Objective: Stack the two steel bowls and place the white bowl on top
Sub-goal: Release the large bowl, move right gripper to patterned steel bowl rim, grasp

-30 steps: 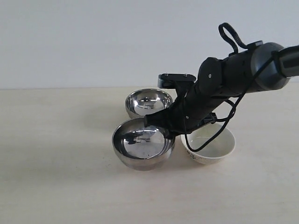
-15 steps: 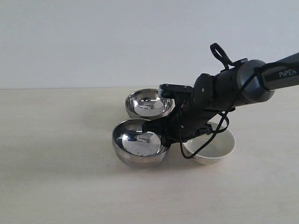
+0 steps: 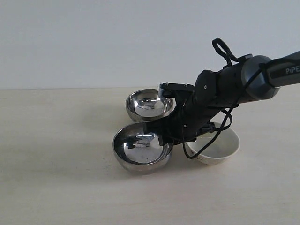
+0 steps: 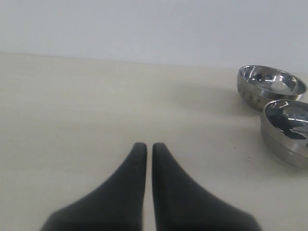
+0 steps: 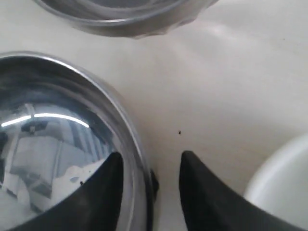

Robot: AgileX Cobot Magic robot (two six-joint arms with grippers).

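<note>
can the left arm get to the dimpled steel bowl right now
probably yes: only bare table lies between the left gripper and the dimpled steel bowl, though its jaws are shut and would need to open first

Dark grey right arm (image 3: pixel 243 84) with black joints
Black cable (image 3: pixel 218 44) looped on top, white lettering (image 3: pixel 291 70) along the casing; smooth, tapered black fingers (image 4: pixel 125 192) on the left claw (image 4: pixel 148 147).

White lettering (image 3: pixel 291 71) "PiPE" showing on grey right arm (image 3: pixel 260 82), far right, running off picture edge.
</note>
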